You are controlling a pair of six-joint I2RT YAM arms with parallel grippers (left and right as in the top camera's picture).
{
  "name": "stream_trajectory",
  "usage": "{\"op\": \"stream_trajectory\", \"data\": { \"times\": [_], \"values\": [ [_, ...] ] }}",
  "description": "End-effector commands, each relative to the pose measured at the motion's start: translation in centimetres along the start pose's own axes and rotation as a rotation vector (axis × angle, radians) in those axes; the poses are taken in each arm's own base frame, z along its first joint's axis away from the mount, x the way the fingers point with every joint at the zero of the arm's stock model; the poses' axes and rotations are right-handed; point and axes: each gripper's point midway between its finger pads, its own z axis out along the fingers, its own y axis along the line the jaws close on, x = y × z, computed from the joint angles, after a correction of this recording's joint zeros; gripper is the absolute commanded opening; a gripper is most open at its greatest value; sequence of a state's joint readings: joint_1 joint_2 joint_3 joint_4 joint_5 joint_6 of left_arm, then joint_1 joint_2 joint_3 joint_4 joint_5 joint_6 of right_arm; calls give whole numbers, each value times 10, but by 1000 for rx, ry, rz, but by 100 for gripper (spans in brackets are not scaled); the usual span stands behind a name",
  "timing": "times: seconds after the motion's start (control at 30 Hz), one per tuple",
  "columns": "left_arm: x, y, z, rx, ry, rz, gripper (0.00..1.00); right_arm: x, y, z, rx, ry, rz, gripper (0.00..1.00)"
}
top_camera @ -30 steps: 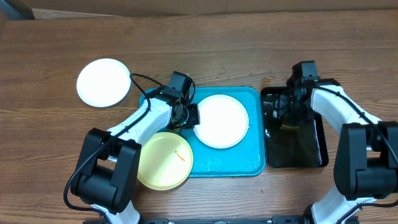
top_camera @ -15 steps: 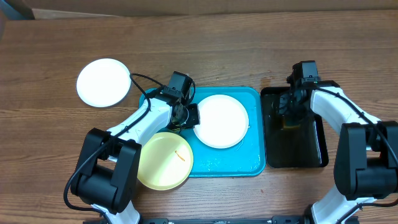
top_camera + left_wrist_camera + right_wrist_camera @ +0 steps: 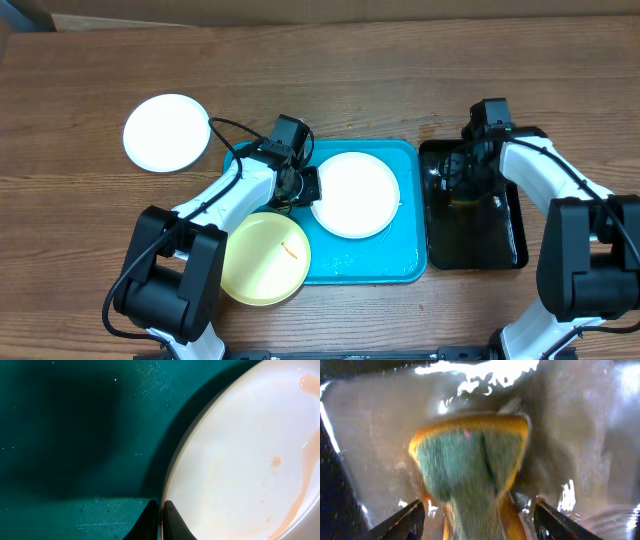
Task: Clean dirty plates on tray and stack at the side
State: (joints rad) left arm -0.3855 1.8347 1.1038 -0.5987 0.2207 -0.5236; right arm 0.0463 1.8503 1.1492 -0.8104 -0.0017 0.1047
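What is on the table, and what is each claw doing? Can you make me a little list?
blue tray: holds one white plate with pinkish smears
left claw: pinching that plate's rim
yellow plate: half over the tray's near-left corner
other white plate: on the table, away from the tray
right claw: open around a green-and-yellow sponge in the wet black tray

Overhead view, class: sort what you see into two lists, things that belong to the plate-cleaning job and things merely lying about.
Job: white plate on the tray, rim held by the left gripper; yellow-green plate; white plate on the table; cyan tray; sponge between the right gripper's open fingers.
Lying about: black tray under the sponge; wooden table.
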Motion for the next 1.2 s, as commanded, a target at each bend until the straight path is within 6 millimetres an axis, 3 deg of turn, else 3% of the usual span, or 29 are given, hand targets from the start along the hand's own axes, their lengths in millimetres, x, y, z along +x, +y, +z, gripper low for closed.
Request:
{"op": "stream_trajectory", "data": {
  "times": [0.0, 0.1, 0.17, 0.23, 0.3, 0.37, 0.43, 0.63, 0.87, 1.03, 1.17],
  "values": [
    [0, 2, 2, -13, 1, 7, 7, -6, 0, -11, 1, 0, 3, 71],
    [1, 2, 2, -12, 1, 7, 8, 5, -2, -11, 9, 43, 4, 69],
    [1, 2, 2, -12, 1, 7, 8, 5, -2, -10, 9, 44, 4, 48],
    [1, 2, 2, -12, 1, 7, 8, 5, -2, -9, 9, 42, 4, 16],
    [1, 2, 2, -12, 1, 7, 10, 7, -2, -8, 9, 46, 4, 11],
    [1, 2, 2, -12, 1, 7, 19, 9, -2, -8, 10, 55, 5, 47],
    [1, 2, 2, -12, 1, 7, 31, 11, -3, -10, 12, 68, 5, 60],
    [0, 2, 2, -11, 0, 7, 35, -2, 0, -30, 10, 55, 5, 70],
    [1, 3, 3, -14, 3, 6, 38, -31, -3, -37, -4, -46, 29, 70],
    [2, 5, 4, -22, 3, 6, 28, -48, -30, -39, -4, -103, 151, 77],
    [4, 7, 7, -21, 2, 6, 27, -58, -62, -42, -16, -136, 287, 84]
  ]
}}
